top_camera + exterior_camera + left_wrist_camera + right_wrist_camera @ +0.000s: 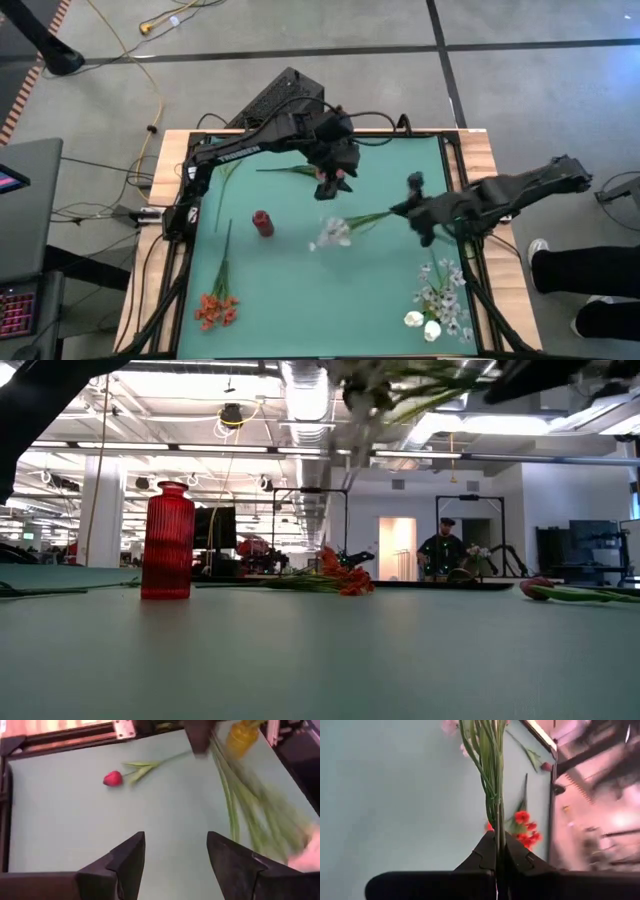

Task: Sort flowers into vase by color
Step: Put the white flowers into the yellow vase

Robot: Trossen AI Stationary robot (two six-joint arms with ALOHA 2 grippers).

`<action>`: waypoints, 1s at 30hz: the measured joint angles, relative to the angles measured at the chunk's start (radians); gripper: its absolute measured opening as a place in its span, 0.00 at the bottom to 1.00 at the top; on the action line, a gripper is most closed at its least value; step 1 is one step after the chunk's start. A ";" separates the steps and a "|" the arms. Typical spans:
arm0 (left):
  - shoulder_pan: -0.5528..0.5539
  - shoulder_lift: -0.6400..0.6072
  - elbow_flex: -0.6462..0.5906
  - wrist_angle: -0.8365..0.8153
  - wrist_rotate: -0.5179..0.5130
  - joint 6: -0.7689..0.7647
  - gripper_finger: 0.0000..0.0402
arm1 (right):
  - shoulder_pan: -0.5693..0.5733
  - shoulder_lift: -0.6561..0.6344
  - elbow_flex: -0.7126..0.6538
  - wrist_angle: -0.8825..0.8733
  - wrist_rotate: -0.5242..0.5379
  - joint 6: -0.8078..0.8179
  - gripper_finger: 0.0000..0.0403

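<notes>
Item in hand: one white flower spray (pixel 331 232), its green stems (pixel 492 780) clamped between our right gripper (pixel 499 851) fingers, blossoms hanging well beyond the fingertips, above the table (pixel 300 300).

Our left gripper (pixel 176 856): fingers apart, empty, hovering; a red bud (pixel 112 778) lies ahead of them.

Red vase (pixel 263 223): upright, beyond the blossoms.

Orange flowers (pixel 215 308) lying flat and further white flowers (pixel 440 300) standing in a yellow vase: well apart from both grippers.

Risk, as we judge it: the long limp stems may swing, miss the narrow neck or tip the vase; red glass also seems the wrong colour for white.
</notes>
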 joint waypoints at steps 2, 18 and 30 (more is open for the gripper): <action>-0.001 -0.003 -0.001 0.012 0.030 0.041 0.50 | 0.000 -0.078 0.000 -0.060 -0.028 0.120 0.07; -0.025 -0.003 -0.210 0.466 0.214 0.024 0.38 | 0.223 -0.657 -0.081 0.004 -0.189 0.541 0.07; -0.248 -0.001 -0.324 1.034 -0.084 0.025 0.29 | 0.306 -0.869 -0.524 0.639 -0.210 0.462 0.07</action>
